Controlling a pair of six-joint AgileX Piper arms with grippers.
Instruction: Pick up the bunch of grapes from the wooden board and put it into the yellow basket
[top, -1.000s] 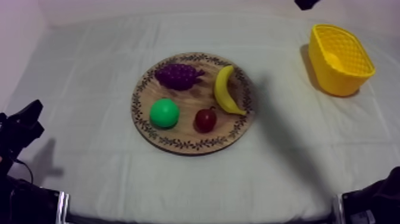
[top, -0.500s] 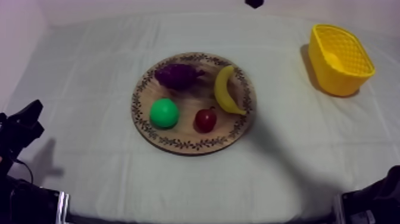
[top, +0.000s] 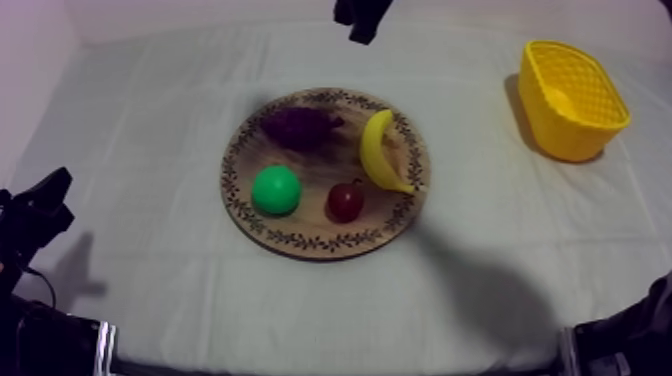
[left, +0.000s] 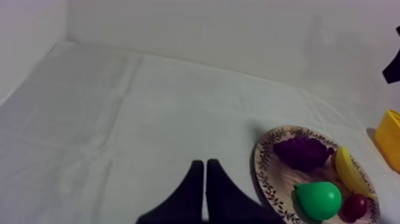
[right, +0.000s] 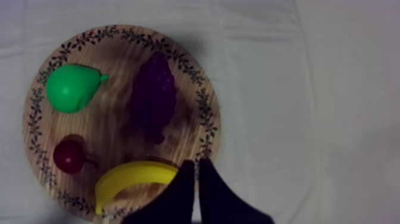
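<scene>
Right wrist view is looking down on the board (right: 209, 128). The grapes (right: 153, 98) are lying near its middle, and the pear (right: 72, 87) is sitting just beside them. The small red fruit (right: 68, 156) is farther round, and the banana (right: 134, 177) is curving along the rim. The right gripper (right: 197, 162) is hanging above that rim, by the banana rather than over the grapes. Its fingers are lying together in a narrow wedge, holding nothing. The left gripper (left: 205, 162) is resting at its own side of the table, its fingers likewise pressed together. The basket (top: 560, 128) is standing well apart from the board, at the right of the cloth.

The main risk, as I am judging it, is the right gripper coming down with its fingers together. It would then be shoving the grapes across the wood instead of straddling them. With the fingers spread, one of them may be landing on the banana or nudging the pear, since both are crowding the bunch. The grapes are lumpy and tapering, so a pinch near the thin end is likely to be slipping off. With the basket so far away, a weak hold could be letting go over the cloth.
</scene>
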